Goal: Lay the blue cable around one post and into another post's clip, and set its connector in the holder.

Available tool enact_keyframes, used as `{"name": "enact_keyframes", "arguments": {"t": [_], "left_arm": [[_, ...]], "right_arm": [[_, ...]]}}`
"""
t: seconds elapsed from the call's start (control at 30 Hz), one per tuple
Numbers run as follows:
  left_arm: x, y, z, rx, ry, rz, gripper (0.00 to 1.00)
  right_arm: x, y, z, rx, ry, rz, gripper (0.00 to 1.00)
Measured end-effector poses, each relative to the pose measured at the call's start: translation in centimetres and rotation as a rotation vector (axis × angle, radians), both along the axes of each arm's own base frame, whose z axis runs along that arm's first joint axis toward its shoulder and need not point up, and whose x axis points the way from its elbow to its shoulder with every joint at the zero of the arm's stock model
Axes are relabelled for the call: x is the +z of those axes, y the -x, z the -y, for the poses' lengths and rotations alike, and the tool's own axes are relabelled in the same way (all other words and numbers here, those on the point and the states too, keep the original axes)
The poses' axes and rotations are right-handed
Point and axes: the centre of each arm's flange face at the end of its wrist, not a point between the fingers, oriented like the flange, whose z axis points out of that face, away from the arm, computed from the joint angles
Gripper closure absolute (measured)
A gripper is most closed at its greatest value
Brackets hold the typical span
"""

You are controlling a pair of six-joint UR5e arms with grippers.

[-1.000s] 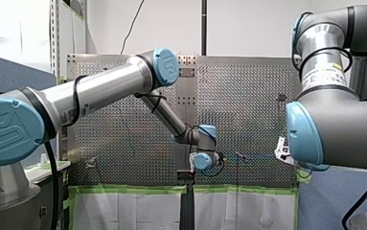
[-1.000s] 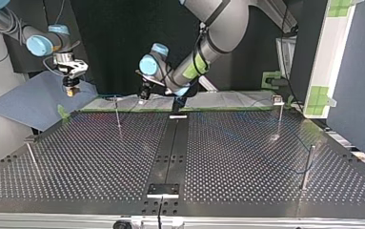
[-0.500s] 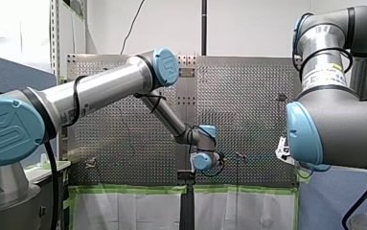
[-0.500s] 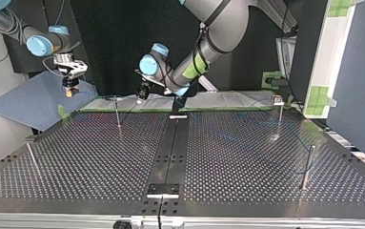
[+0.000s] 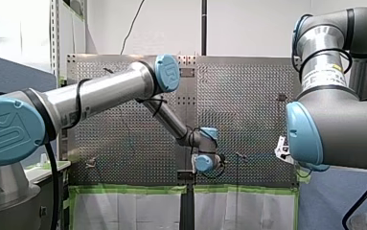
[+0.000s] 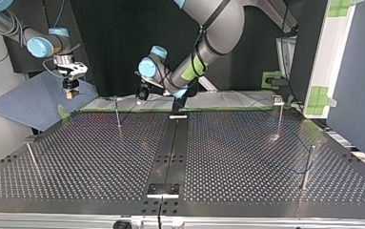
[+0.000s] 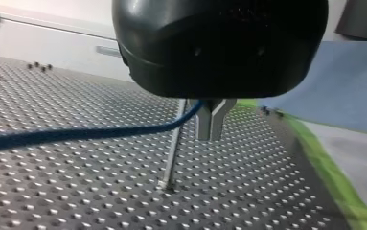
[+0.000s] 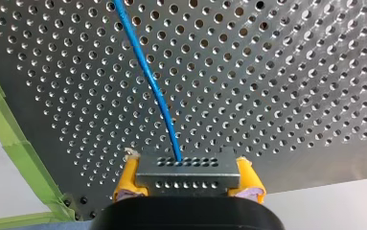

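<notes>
My left gripper [image 6: 140,97] seems to have lowered slightly toward the table.

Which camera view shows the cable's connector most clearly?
The right wrist view: the grey connector sits between my right claw's yellow pads, the blue cable leaving it. In the top view that claw is far off, the connector too small to tell. The front view hides it; the left wrist view shows only cable.

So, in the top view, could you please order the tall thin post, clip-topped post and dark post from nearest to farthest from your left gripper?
1. Tall thin post, beside my left gripper.
2. Clip-topped post, far edge, view's right.
3. Dark post, view's right, nearer the camera.
</notes>
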Motion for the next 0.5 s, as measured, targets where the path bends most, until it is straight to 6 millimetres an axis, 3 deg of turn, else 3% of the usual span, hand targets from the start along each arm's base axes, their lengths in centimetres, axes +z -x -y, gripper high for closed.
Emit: {"name": "enact_keyframes", "arguments": {"t": [0.17, 0.5], "left_arm": [[-0.7, -0.6, 0.4, 0.001, 0.011, -0.004, 0.98], [0.2, -2.4, 0.0, 0.01, 0.041, -0.003, 0.98]], "right_arm": [[0.0, 0.0, 0.2, -0.001, 0.002, 0.0, 1.0], [-0.4, -0.1, 0.4, 0.004, 0.006, 0.001, 1.0]]}}
